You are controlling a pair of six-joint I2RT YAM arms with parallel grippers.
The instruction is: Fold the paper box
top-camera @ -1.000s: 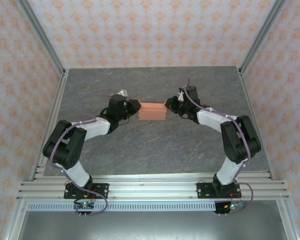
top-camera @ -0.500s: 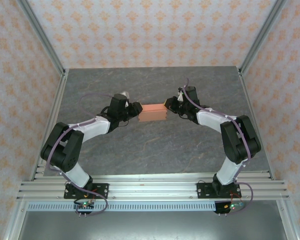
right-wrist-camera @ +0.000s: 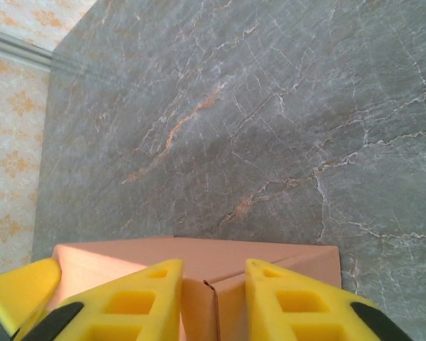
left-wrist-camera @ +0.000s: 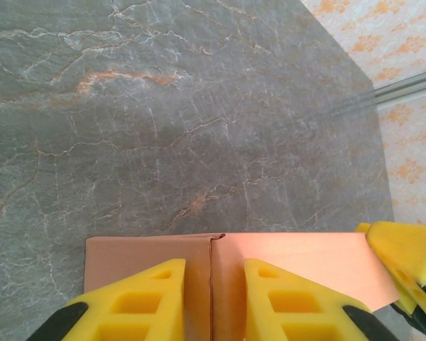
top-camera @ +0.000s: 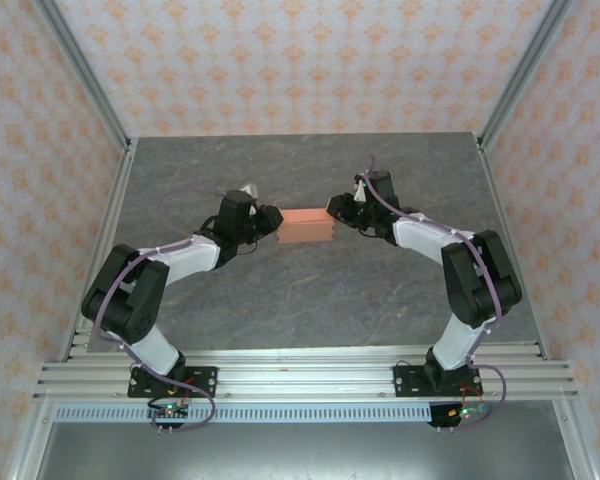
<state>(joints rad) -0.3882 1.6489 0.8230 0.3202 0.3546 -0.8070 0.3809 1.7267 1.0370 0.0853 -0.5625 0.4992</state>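
Salmon-orange thin-card paper box [top-camera: 308, 225], folded into a small shallow rectangular block, sits on the grey marbled worktop [top-camera: 310, 300] directly between the two end effectors. The left end effector [top-camera: 273, 219] meets one short end and the right end effector [top-camera: 331, 209] meets the opposite end. From above the paper box reads as a closed shape, and its inside is hidden. The left wrist camera adds what the overhead one cannot resolve. There the left end effector [left-wrist-camera: 214, 268] has its yellow ribbed fingers [left-wrist-camera: 153, 302] spread a little, with a clear gap between them and nothing pinched. The paper box [left-wrist-camera: 305, 259] lies just ahead of and beneath the fingertips. A crease runs down into the gap, dividing a shaded panel on one side from a brighter panel on the other. At the far end of the bright panel, a yellow finger [left-wrist-camera: 401, 256] of the right end effector sits against the corner of the card. The right wrist camera gives the mirrored look. The right end effector [right-wrist-camera: 213, 273] likewise has its fingers [right-wrist-camera: 291, 305] parted, and the paper box [right-wrist-camera: 106, 259] is just ahead of and under the tips, with a corner seam in the gap. A finger [right-wrist-camera: 18, 291] of the left end effector rests at the far end. Beyond the fingertips the worktop [right-wrist-camera: 270, 106] runs to an orange-patterned wall [right-wrist-camera: 14, 106].
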